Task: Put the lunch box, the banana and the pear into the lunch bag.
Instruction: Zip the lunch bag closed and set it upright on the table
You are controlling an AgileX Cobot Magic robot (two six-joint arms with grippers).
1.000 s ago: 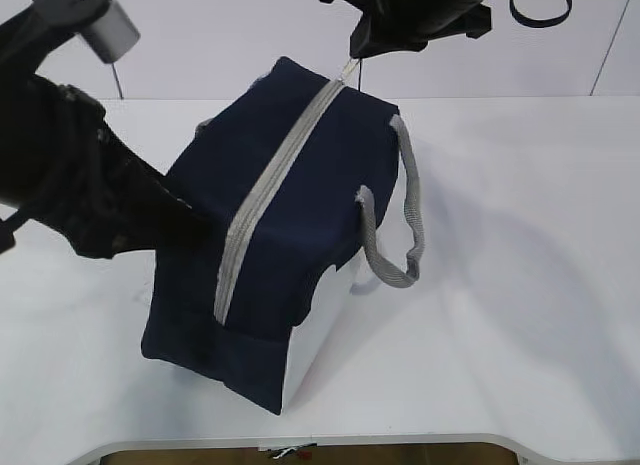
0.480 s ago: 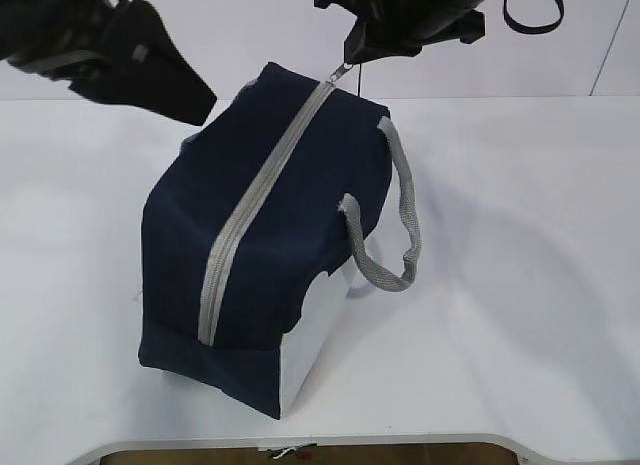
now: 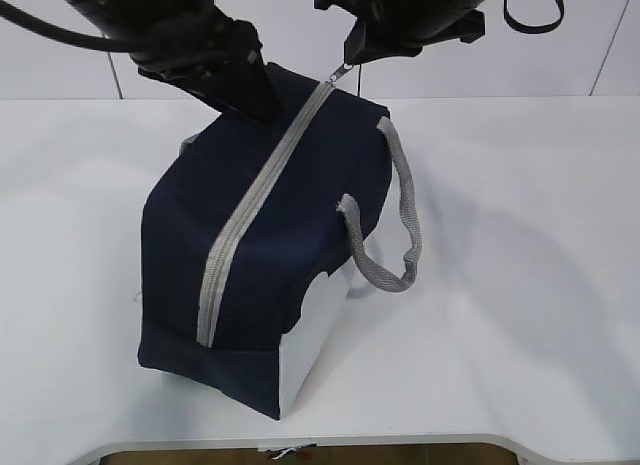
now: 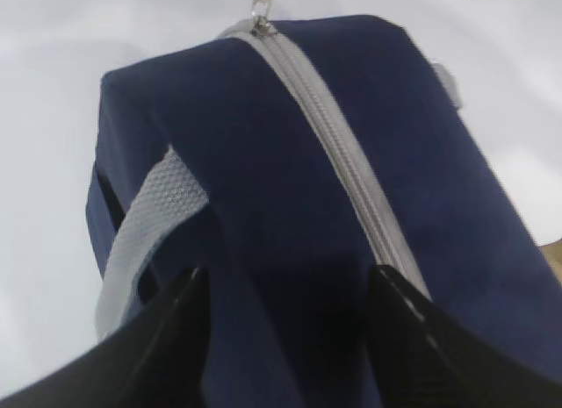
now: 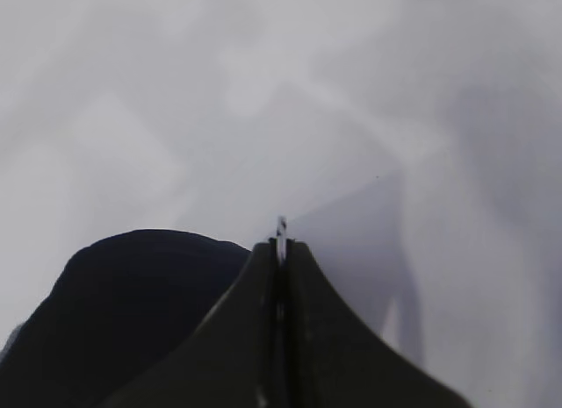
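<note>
The navy lunch bag (image 3: 300, 215) stands on the white table with its grey zipper (image 3: 245, 220) shut along the top. My right gripper (image 3: 352, 55) is above the bag's far end and is shut on the metal zipper pull (image 3: 344, 73). The pull's tip shows between its tips in the right wrist view (image 5: 281, 225). My left gripper (image 3: 252, 97) is open over the bag's far top, left of the zipper. In the left wrist view (image 4: 290, 294) its jaws stand wide apart over the navy fabric (image 4: 290, 180). The lunch box, banana and pear are out of view.
A grey webbing handle (image 3: 395, 235) hangs down the bag's right side and another shows in the left wrist view (image 4: 145, 224). The white table (image 3: 520, 245) runs around the bag, with its front edge near the bottom of the exterior view.
My left arm has swung from the bag's left side up and right to the bag's far top. The bag has straightened. My right gripper has kept its hold on the zipper pull.
</note>
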